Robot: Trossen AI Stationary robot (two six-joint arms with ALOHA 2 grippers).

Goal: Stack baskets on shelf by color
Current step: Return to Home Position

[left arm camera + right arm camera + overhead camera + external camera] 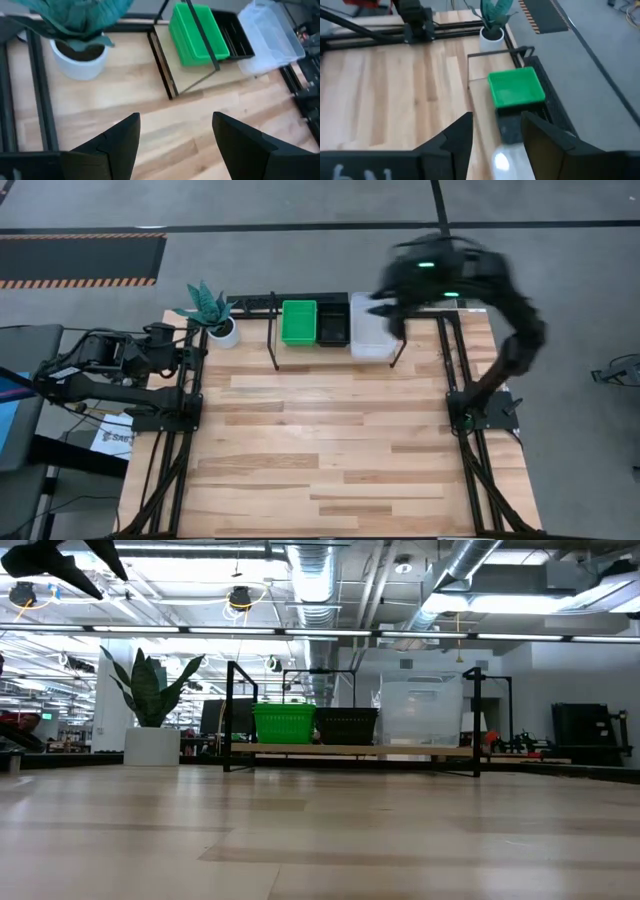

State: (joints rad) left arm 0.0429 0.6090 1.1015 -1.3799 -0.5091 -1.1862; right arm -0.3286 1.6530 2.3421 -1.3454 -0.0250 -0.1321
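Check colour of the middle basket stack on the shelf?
Black. The middle basket stack shows best in the left wrist view.

Grey concrete floor (300,205) all round, a hazard-striped mat (80,258) lying on it, silver ducts (310,575) and strip lights (520,602) overhead.

Glossy green plastic baskets (298,322), matt wooden shelf (192,77)

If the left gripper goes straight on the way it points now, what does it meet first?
Most likely the left gripper meets the wooden table before the shelf; depth is unclear.
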